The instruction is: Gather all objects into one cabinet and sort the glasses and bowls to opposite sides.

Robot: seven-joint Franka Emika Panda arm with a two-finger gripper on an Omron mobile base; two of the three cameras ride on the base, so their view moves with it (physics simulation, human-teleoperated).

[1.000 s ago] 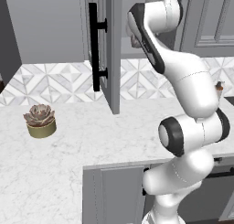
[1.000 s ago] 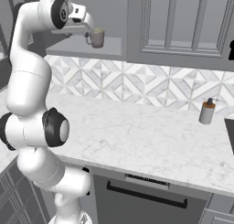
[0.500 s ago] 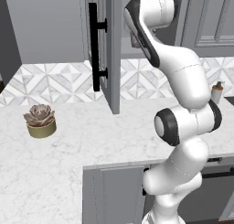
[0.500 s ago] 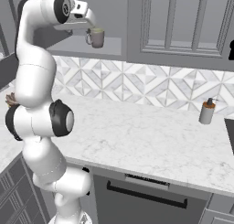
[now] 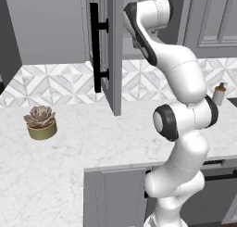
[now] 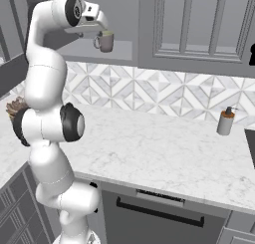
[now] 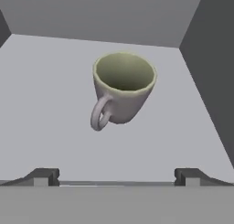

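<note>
So the gripper is up inside the cabinet, jaws spread as wide as they go and nothing between them. Right ahead of it a grey-taupe mug sits upright on the shelf, clear of both fingertips, handle turned toward the hand and a bit to one side. In the right base view the same mug is just past the hand, near the right end of the shelf, close to the side wall.

Stepping back: the arm reaches up from the base into the open cabinet, and the door with its long black handle hangs swung out over the counter. There's a succulent on the counter off to the left and a soap bottle far right by the backsplash, neither part of the job.

My read: this is either just after a mug drop-off or the lineup for regrabbing it, can't say which from here. I can't spot the other two mugs or the bowl from where I'm standing. Next move probably means pulling the hand straight back out without clipping the mug or the door, then going for the next piece.
</note>
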